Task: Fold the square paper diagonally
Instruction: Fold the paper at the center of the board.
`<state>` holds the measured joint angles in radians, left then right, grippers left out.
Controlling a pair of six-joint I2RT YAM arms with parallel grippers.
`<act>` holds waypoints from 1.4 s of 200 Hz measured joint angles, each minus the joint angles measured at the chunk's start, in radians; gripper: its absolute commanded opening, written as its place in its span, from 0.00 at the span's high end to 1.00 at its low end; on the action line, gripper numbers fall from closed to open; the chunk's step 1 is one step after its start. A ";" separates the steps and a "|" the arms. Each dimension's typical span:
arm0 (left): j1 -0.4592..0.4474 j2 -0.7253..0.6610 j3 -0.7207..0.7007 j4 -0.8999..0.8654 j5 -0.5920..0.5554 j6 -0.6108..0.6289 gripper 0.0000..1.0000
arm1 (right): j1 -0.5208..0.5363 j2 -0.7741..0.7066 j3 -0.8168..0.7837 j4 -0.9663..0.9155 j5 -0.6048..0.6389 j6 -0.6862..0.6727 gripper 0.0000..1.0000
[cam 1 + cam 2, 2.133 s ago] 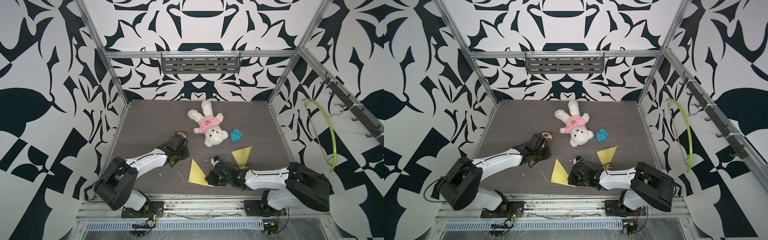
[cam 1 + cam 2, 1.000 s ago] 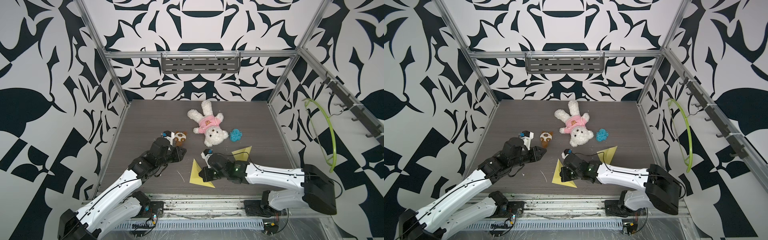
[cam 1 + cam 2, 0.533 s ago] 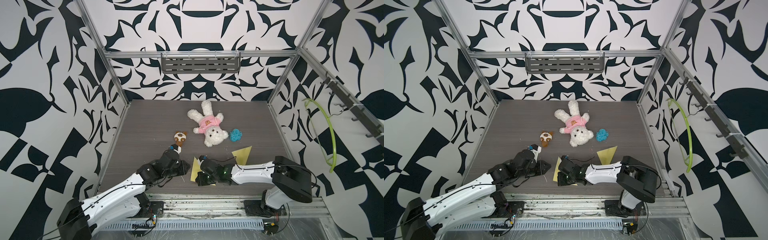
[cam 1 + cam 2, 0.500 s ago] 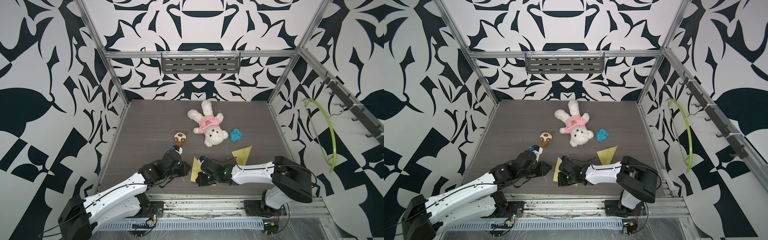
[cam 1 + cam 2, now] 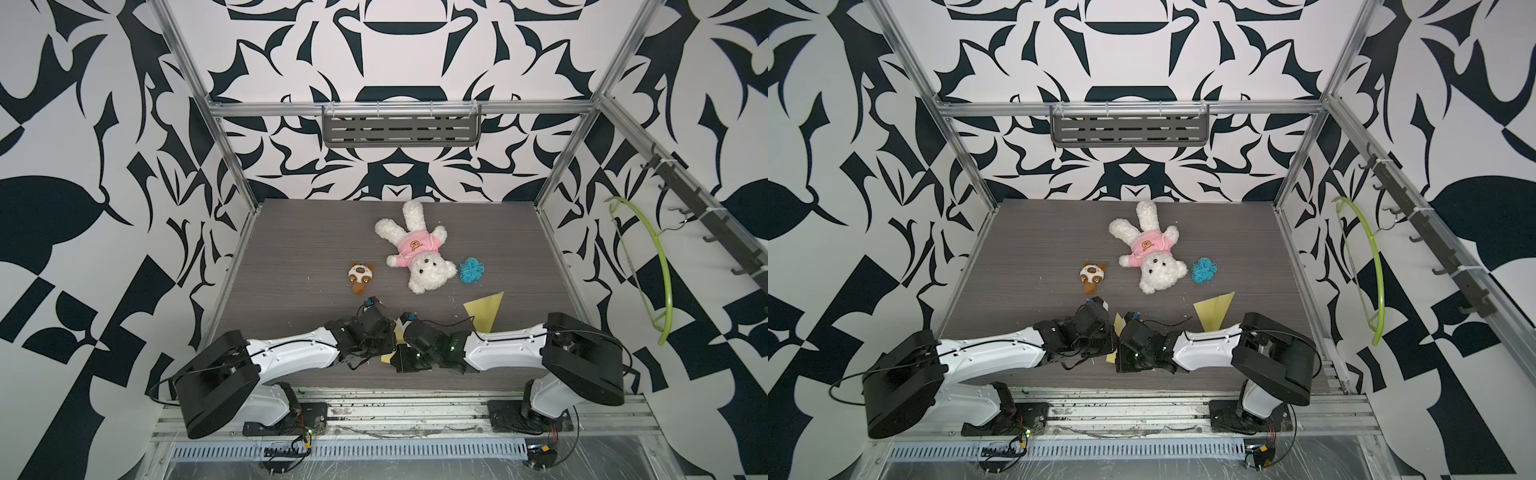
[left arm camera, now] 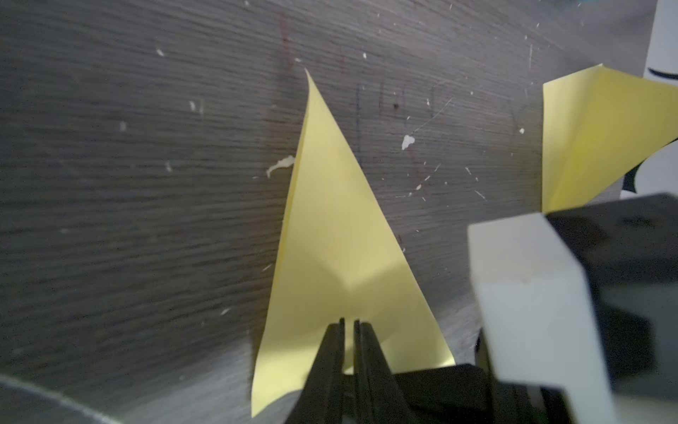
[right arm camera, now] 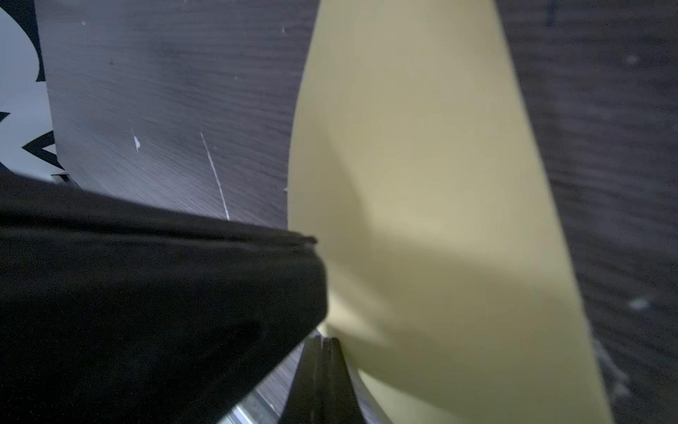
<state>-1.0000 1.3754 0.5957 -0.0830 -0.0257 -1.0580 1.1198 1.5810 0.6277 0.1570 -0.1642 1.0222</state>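
Finds the yellow paper (image 6: 341, 238) already doubled into a tall triangle near the front edge of the table (image 6: 146, 183), lying between the left gripper (image 6: 349, 325) and the right gripper (image 7: 323, 341), long axis running straight away from the left gripper, apex farthest out. Reads the left gripper as the nearer and better placed, sitting at the triangle's broad base with jaws at a thin slit, apparently nipping that base edge. Puts the right gripper clenched tight, tips against the paper's base edge, with no telling of any layer caught between them.
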 measured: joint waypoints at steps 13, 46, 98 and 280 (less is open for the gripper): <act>-0.004 0.027 0.000 0.009 0.000 -0.004 0.91 | 0.000 0.000 -0.007 0.002 0.000 0.001 1.00; -0.006 0.043 -0.020 0.035 -0.008 -0.024 0.91 | -0.006 -0.024 -0.035 0.010 0.005 0.011 1.00; -0.006 0.053 -0.056 0.081 -0.016 -0.043 0.92 | -0.060 -0.097 -0.061 0.013 0.002 0.019 1.00; -0.006 0.073 -0.056 0.123 -0.011 -0.045 0.92 | -0.389 0.219 0.124 0.173 -0.291 -0.094 1.00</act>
<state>-1.0065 1.4483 0.5400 0.0402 -0.0368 -1.1027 0.7311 1.8004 0.7513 0.3302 -0.4553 0.9283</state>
